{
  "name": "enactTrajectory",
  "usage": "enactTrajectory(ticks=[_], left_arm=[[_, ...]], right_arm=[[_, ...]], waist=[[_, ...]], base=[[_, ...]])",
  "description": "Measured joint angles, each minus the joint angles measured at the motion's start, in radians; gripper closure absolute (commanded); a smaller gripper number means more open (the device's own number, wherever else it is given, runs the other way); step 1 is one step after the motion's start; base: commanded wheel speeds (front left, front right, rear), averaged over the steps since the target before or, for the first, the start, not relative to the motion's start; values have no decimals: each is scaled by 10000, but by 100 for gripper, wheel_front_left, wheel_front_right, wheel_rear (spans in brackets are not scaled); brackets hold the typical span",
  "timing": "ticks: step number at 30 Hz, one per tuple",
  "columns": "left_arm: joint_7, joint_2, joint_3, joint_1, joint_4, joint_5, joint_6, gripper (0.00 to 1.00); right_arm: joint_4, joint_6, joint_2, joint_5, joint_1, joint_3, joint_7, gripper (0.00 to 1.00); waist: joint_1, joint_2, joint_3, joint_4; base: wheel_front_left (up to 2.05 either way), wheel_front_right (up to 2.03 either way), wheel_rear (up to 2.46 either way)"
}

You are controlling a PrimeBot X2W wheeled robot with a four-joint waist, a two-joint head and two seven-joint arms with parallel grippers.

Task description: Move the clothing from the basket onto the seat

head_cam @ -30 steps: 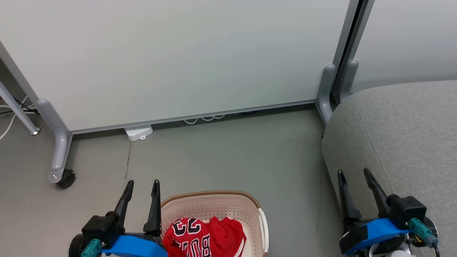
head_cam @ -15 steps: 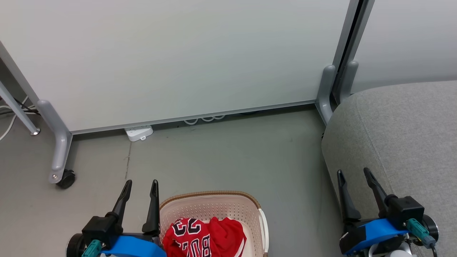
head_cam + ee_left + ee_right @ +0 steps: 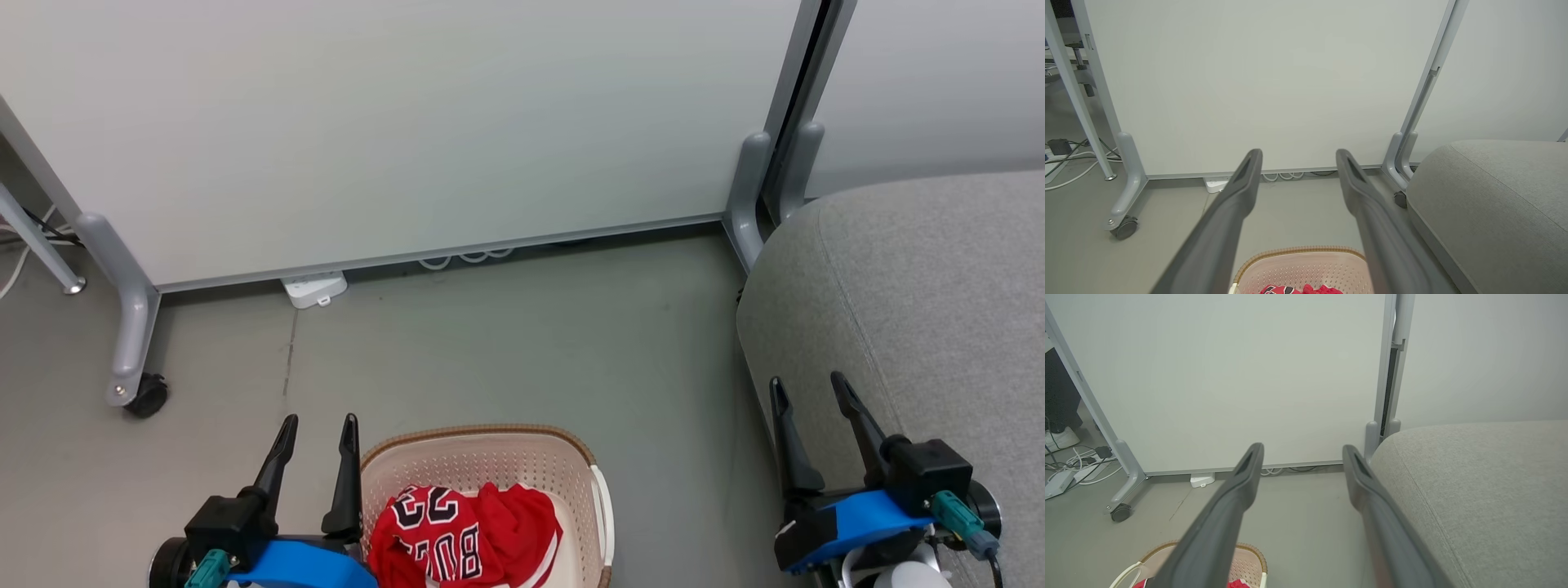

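View dipped, crumpled red clothing [image 3: 465, 535] in cream basket [image 3: 482, 430] — left hand [image 3: 320, 420], right hand [image 3: 804, 380] open

The clothing [image 3: 465, 535] is shown as thin, soft red cloth, crumpled. The basket [image 3: 490, 461] is moulded in smooth cream plastic, perforated, its rim finished in a brown woven look. The seat [image 3: 922, 286] is covered in matt, coarsely woven grey fabric. The floor [image 3: 531, 343] is seen smooth and matt; the partition legs [image 3: 131, 327] are finished in satin grey metal.

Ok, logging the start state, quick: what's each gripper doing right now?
Left gripper: open, holding nothing.
Right gripper: open, holding nothing.
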Motion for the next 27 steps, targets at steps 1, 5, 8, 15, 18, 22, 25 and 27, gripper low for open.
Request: enactTrajectory(ticks=[1, 5, 8, 15, 18, 22, 25, 27], left_arm=[[-2, 0, 6, -4, 15, 2, 0, 0], [-4, 0, 13, -174, 142, 6, -31, 0], [-4, 0, 35, -356, 378, 17, -35, 0], [-4, 27, 107, -925, 1716, 15, -77, 0], [48, 38, 148, -1248, 2554, -58, -86, 0], [280, 75, 228, -1783, 3718, -194, -71, 0], [581, 171, 309, -2221, 4598, -286, -52, 0], [813, 203, 364, -2524, 5124, -355, 6, 0]], right_arm=[[-38, 0, 0, 13, -47, 23, -2, 0], [-184, 2, 0, 15, -253, 92, -4, 0], [-332, 2, 0, 2, -514, 142, -13, 0], [-518, 2, -2, 4, -1205, 433, -75, 0], [-466, 2, -2, 92, -1493, 604, -153, 0], [-347, 2, -4, 249, -1845, 871, -313, 0], [-236, 2, -4, 407, -2092, 1058, -433, 0], [-201, 2, -6, 504, -2251, 1200, -491, 0]], waist=[[-1, 0, 60, -15], [0, 0, 399, -88], [0, 0, 768, -148], [1, 0, 1867, -374], [1, 0, 2384, -511], [1, 0, 3060, -752], [2, 0, 3553, -978], [2, 0, 3875, -1147]], base=[[0, 0, 0], [0, 0, 0], [0, 0, 0], [0, 0, 0], [0, 0, 0], [0, 0, 0], [0, 0, 0], [0, 0, 0]])
